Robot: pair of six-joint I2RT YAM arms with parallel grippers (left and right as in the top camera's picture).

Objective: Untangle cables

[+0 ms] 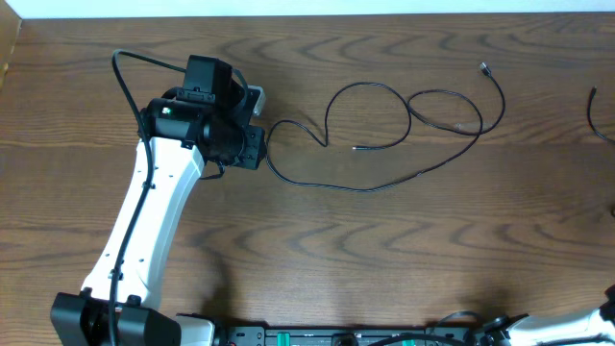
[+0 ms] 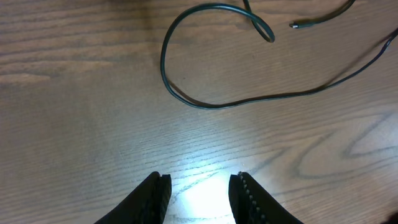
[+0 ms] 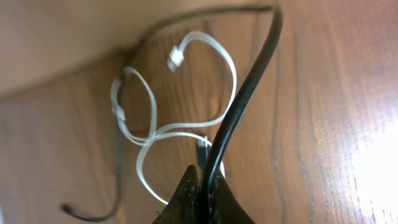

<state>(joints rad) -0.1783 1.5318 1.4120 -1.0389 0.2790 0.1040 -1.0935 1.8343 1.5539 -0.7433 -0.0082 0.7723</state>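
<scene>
Two arms at one wooden table (image 1: 404,259). On the left gripper (image 2: 199,182) we see the jaws parted with nothing between them, only bare wood at the bottom of the left wrist view.

We've got the long black cable (image 1: 365,189) lying in loose loops across the upper middle of the overhead view. It runs from just beside the head of the left arm (image 1: 154,211) to a plug end (image 1: 483,67) at upper right. It also curves through the upper half of the left wrist view (image 2: 249,101), apart from the fingers.

We read the right gripper (image 3: 204,177) as clenched on a second black cable (image 3: 250,87), which rises from the fingertips to the top of the frame. Behind it, centre-left, the white cable (image 3: 174,129) lies looped, with its white plug (image 3: 175,59) near the top. One thin dark cord (image 3: 93,216) trails to lower left. We can't tell whether white and dark are knotted or just crossing.
</scene>
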